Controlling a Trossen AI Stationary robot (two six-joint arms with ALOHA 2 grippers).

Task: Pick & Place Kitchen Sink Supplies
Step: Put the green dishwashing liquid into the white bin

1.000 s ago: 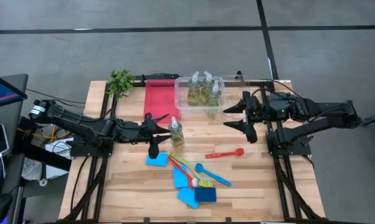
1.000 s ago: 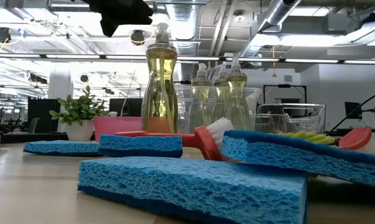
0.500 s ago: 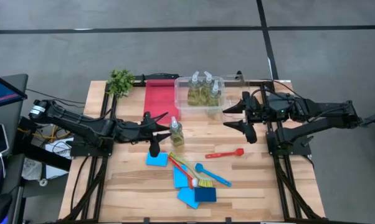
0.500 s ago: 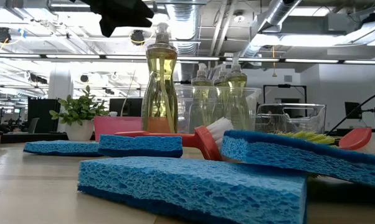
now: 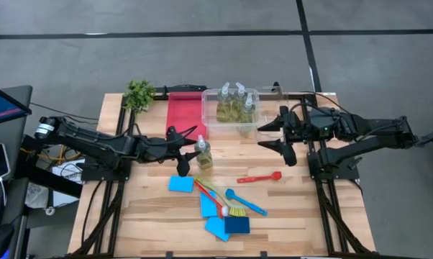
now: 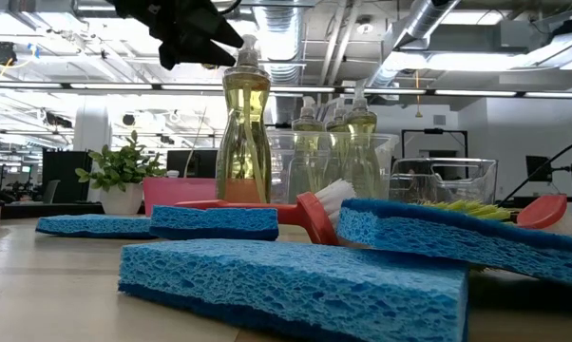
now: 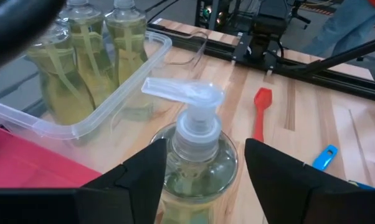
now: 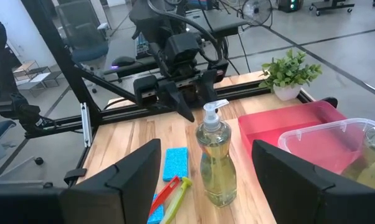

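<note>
Left gripper [image 5: 190,150] stands open at the pump bottle [image 5: 203,153] that is upright on the wooden table [image 5: 303,216]. In the left wrist view its two dark fingers [image 7: 281,177] stand on either side of the bottle, with a gap on each side, so it holds nothing. In the low view the gripper hangs at the height of the bottle's pump head.

Right gripper [image 5: 276,134] waits over the right side of the table, near the clear bin [image 5: 209,124]. Its fingers are spread wide and nothing is between them.

Four bottles of yellow-green liquid are in view. One is the bottle on the table between the left fingers. The other three bottles [image 5: 235,103] stand together inside the clear bin, at the far side of the table.

Four blue sponges lie flat on the table. One sponge [image 5: 180,184] is just in front of the left gripper. A second sponge [image 5: 207,204] lies partly under the brushes. A third sponge [image 5: 216,229] and a darker sponge [image 5: 237,224] touch each other near the front edge.

Four brushes lie near the middle. One red brush [image 5: 260,177] lies alone, to the right of the single bottle. The blue brush, the yellow brush and the other red brush lie close together beside the sponges.

A red tray [image 5: 183,115] lies just to the left of the bin, and a small green plant [image 5: 139,93] stands at the far left corner.
</note>
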